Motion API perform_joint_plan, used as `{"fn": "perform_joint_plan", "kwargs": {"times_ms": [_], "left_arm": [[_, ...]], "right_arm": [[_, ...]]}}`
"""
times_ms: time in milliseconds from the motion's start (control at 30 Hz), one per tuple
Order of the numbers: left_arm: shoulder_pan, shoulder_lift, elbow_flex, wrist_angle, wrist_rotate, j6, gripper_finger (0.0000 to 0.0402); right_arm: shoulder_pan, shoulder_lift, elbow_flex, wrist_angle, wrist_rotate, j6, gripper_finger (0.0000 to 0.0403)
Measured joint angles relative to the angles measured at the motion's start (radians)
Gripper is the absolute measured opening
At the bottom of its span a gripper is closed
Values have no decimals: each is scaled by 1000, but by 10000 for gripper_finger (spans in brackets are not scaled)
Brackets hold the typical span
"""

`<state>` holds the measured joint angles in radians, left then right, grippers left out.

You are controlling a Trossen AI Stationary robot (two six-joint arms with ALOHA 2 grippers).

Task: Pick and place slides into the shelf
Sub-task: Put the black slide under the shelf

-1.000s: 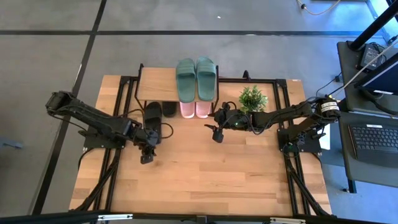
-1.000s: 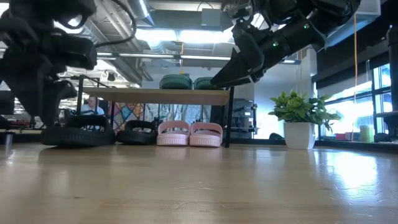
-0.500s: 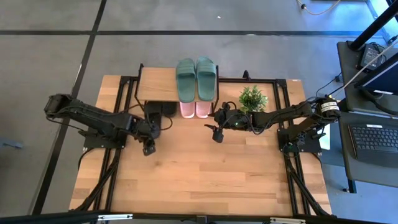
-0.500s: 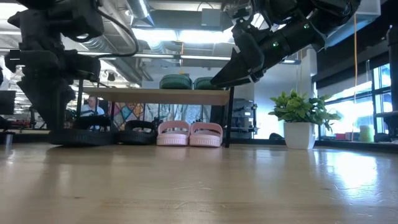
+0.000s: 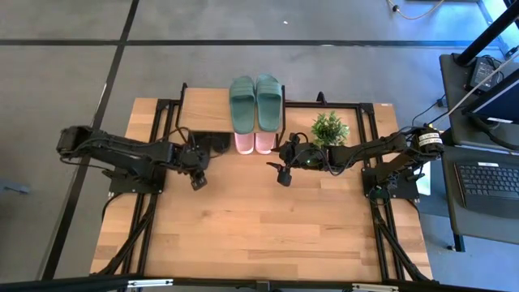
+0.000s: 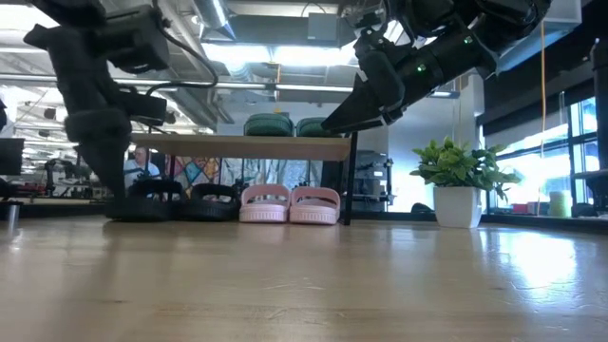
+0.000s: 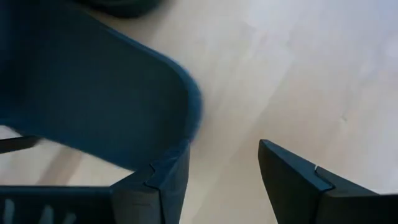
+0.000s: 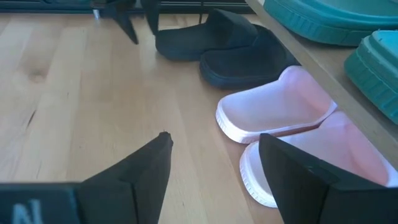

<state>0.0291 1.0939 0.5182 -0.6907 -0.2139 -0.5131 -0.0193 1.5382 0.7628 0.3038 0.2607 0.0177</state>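
The shelf [image 5: 207, 109] stands at the table's far edge. A dark green pair [image 5: 256, 101] lies on its top board. Under it, a pale pink pair [image 8: 280, 118] and two black slides [image 8: 211, 43] rest on their soles on the table. My left gripper [image 5: 197, 180] is open and low, at the near end of the left black slide [image 6: 142, 204]. It also shows far off in the right wrist view [image 8: 140, 22]. My right gripper [image 5: 281, 174] hovers open above the table, in front of the pink pair. My left gripper stands with its fingers pointing down from above, open. One finger [image 7: 168, 177] is against the near end of the left black slide [image 7: 124, 112], on the finger's outer side. The slide lies flat on the table under the shelf.
A potted plant [image 5: 329, 128] stands right of the shelf, just behind my right arm. The shelf's black frame posts [image 6: 348, 180] flank the lower tier. Bare wooden tabletop [image 5: 268, 227] stretches toward the near edge.
My left gripper has moved toward the table's far edge and slightly right. The left black slide has slid along the table ahead of it, going under the shelf beside the other black slide.
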Motion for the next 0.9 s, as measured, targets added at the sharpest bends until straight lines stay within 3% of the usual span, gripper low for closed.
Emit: {"fn": "perform_joint_plan", "kwargs": {"times_ms": [367,900], "left_arm": [[110,0,0,3,-93,52,183],[92,0,0,0,-32,184,182]], "right_arm": [[0,0,0,-1,0,-7,242],[0,0,0,-1,0,-25,242]]}}
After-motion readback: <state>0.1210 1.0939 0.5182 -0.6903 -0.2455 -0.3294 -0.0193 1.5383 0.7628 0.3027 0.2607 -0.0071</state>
